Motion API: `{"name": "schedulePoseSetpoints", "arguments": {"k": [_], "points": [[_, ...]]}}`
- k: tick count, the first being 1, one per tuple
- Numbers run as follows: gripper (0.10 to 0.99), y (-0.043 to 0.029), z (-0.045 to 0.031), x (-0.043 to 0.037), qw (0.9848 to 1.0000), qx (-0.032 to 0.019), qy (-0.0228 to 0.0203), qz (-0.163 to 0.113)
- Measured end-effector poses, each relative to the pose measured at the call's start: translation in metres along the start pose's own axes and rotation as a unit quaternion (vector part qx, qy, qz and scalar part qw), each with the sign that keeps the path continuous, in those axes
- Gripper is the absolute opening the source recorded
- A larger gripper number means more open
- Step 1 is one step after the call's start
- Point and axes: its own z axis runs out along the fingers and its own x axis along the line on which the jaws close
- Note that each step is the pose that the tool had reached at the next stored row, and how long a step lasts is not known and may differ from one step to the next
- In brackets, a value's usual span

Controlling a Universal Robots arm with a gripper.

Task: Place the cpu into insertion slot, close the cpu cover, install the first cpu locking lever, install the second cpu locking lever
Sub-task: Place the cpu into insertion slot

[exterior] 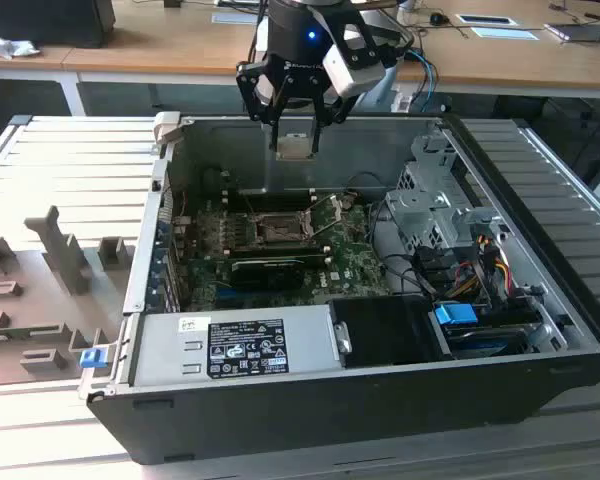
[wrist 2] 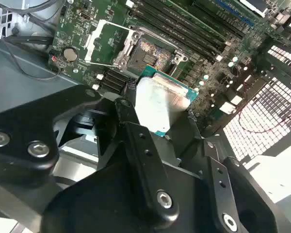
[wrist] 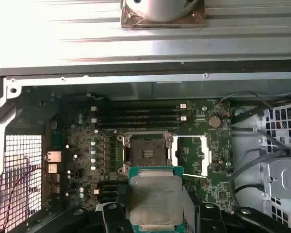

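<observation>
My gripper (exterior: 295, 146) hangs above the open computer case, near its far wall, shut on the cpu (exterior: 295, 149). The cpu is a flat silver-beige square with a green rim, seen between the black fingers in both wrist views (wrist: 155, 196) (wrist 2: 160, 102). Below it on the green board lies the insertion slot (wrist: 146, 153) (wrist 2: 151, 51) (exterior: 280, 228), uncovered, its dark centre showing. The cpu cover (wrist: 191, 155) (wrist 2: 104, 43), a thin silvery frame, is swung open beside the slot. The cpu is well above the slot and apart from it.
Black card slots (wrist: 136, 115) run along the board beyond the socket. A grey power supply (exterior: 240, 345) fills the case's near side. A metal drive cage (exterior: 430, 200) and cables (exterior: 470, 270) stand at the exterior view's right. A grey moulded tray (exterior: 40, 300) lies outside at the left.
</observation>
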Motion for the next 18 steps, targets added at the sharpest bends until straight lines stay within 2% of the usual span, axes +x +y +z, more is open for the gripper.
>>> {"name": "schedulePoseSetpoints", "arguments": {"k": [2, 5, 8, 11, 15, 18], "points": [[0.525, -0.0001, 0.0007, 0.0002, 0.9998, -0.0003, -0.0019, 0.021], [0.525, -0.0001, 0.0010, 0.0001, 0.9992, -0.0007, -0.0035, 0.039], [0.525, -0.0002, 0.0017, 0.0001, 0.9976, -0.0013, -0.0061, 0.069], [0.525, -0.0002, 0.0021, 0.0001, 0.9965, -0.0016, -0.0074, 0.083], [0.525, -0.0006, 0.0054, 0.0000, 0.9965, -0.0014, -0.0074, 0.083], [0.525, -0.0006, 0.0058, 0.0000, 0.9956, 0.0000, -0.0084, 0.093]]}}
